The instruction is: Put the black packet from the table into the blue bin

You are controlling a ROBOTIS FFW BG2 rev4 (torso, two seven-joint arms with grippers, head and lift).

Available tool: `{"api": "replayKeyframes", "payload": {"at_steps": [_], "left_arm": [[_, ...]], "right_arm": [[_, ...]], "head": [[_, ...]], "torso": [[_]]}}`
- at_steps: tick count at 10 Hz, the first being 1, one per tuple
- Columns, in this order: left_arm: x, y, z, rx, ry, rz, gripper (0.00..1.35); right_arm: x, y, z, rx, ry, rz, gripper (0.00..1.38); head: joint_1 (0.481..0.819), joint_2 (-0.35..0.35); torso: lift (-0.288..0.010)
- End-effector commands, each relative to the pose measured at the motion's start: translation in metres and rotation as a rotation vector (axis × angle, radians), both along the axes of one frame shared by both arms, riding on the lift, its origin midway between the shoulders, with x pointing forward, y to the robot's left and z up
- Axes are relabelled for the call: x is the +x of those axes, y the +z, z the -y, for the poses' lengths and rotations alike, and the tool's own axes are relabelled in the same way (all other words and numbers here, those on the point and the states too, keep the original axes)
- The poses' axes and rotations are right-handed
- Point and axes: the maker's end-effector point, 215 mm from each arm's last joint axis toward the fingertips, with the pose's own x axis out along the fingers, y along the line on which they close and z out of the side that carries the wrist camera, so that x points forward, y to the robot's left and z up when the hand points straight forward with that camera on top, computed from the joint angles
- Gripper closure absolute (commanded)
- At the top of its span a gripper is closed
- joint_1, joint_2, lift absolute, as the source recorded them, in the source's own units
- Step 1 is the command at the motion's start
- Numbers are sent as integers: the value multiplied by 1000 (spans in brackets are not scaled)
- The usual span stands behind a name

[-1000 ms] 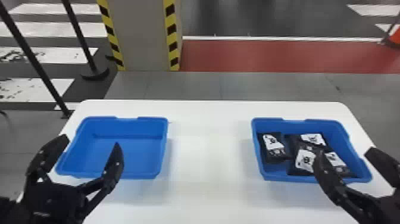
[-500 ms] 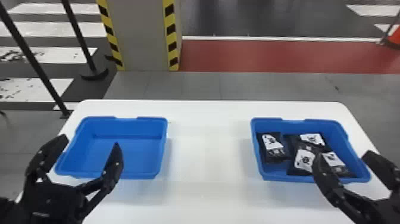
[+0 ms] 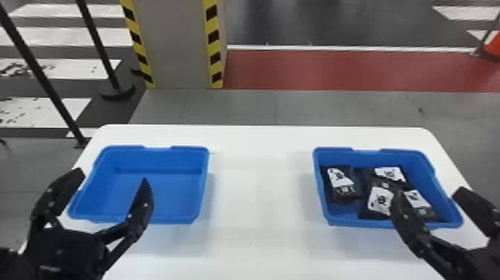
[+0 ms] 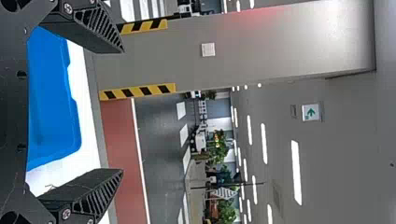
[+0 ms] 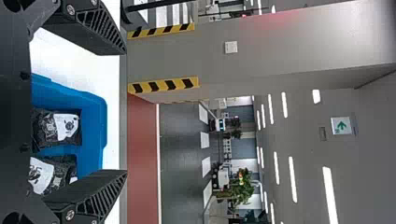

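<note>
Four black packets, each with a white patch, are in the right-hand blue bin [image 3: 346,222]. One packet [image 3: 339,186] lies by the bin's left wall, a second [image 3: 388,173] toward the far side, a third [image 3: 377,201] nearer the front and a fourth [image 3: 420,206] to the right; the last three crowd together, with some overlap. In the right wrist view, two packets can be picked out in the bin.

The right pincer [image 3: 429,192] is open, its two fingers wide apart with a gap between them. In the head view one finger shows in front of the packets and the other just beyond the bin's right rim. The right wrist view, too, has the pincer [image 5: 125,113] open.

A second blue bin [image 3: 160,156], on the left, has a bare floor. The left pincer [image 3: 113,177] is at its near side in the head view, its two fingers also spread, one of them across the bin.

Both bins sit well apart on one white bench [image 3: 260,186]. Beyond it stand one grey pillar [image 3: 176,44] with two yellow-and-black striped edges, two black poles at the left and one orange cone [image 3: 494,46] at the right edge. One red strip [image 3: 335,70] runs along the floor.
</note>
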Motion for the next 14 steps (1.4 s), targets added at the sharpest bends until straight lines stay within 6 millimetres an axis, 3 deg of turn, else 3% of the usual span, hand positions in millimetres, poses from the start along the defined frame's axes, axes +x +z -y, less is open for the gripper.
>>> {"api": "replayKeyframes", "payload": {"at_steps": [1,14], "left_arm": [[0,0,0,-1,0,-1,114],[-1,-3,-1,-16,1,-10,114]], "right_arm": [[0,1,0,3,0,1,113],[-1,3,0,4,-1,11,113]], "head": [[695,24],[695,24]], "torso": [[-110],[-110]]}}
